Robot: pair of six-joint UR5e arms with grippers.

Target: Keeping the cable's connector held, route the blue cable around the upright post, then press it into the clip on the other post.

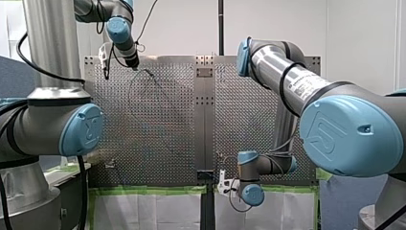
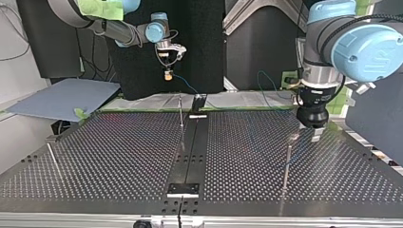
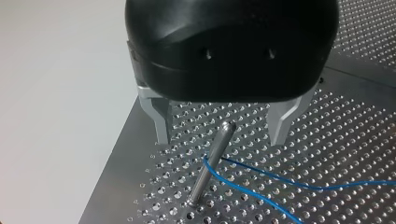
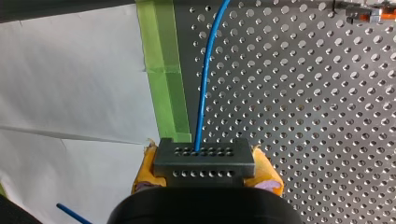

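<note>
Two arms, two grippers, one blue cable (image 4: 205, 84), one connector (image 4: 204, 156). The top view shows three thin round metal rods standing on the table (image 2: 119, 156): middle rod (image 2: 181, 111), left-side rod (image 2: 53, 160), and the post (image 2: 286, 164) under my left gripper (image 2: 313, 130). My right gripper (image 4: 204, 170) is clamped on the connector, a dark grey rectangular block with two rows of small holes, squeezed between soft yellow pads (image 4: 266, 170). The cable leaves the block's top and runs over the table. My left gripper's jaws are spread, empty. Its metal fingers (image 3: 161, 119) stand either side of the post's rounded tip, not touching it. The cable touches that post partway up, and two thin runs lead off to one side. The table is shiny perforated metal, two plates with a dark centre strip. Green tape (image 4: 163, 70) and white paper (image 4: 70, 70) sit at its edge. Behind is a plain white wall (image 1: 287, 28).
</note>
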